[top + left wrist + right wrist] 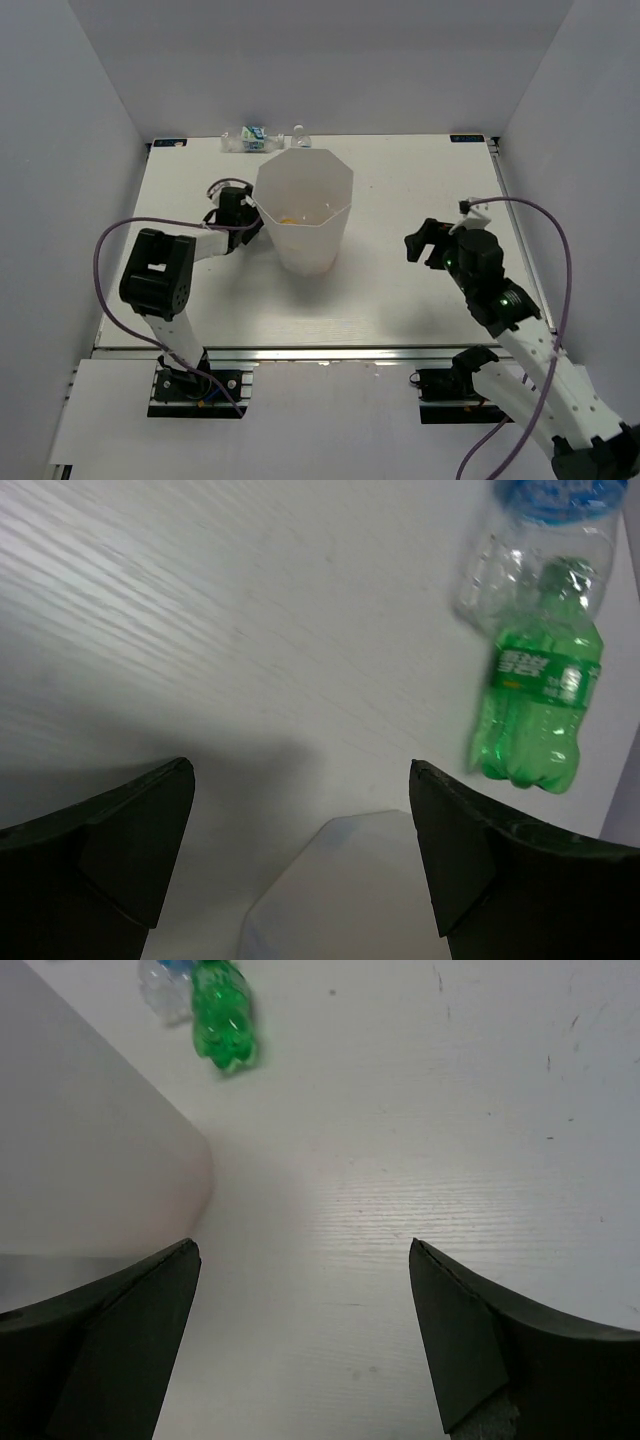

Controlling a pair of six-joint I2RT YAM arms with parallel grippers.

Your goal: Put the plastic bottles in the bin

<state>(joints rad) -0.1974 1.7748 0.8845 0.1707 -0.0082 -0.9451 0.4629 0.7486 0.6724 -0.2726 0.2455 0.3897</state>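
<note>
Two pincers, both with jaws apart and nothing between them: left pincer (237, 208) just beside the left wall of the bin (303, 215), right pincer (425, 243) well apart from it on the right. Tall white bin upright in the middle of the tabletop (400, 180), with an orange thing (289, 219) on its floor, likely a bottle but too small to name. Past the bin, at the far edge and left of centre, a small cluster of bottles (250, 137). From the left wrist camera, green bottle (535, 700) on its side, ahead and to the right of the open left pincer (300, 780), base end nearer, cap end away, long axis running roughly straight ahead. Clear bottle (500, 570) with a blue label at its cap end, touching or overlapping; cannot tell which. From the right wrist camera, the same green bottle (225, 1015) small and distant beyond the bin wall. Left arm judged much the nearer. Seems to call for a reach forward and to the right, jaws straddling the bottle's width.
</note>
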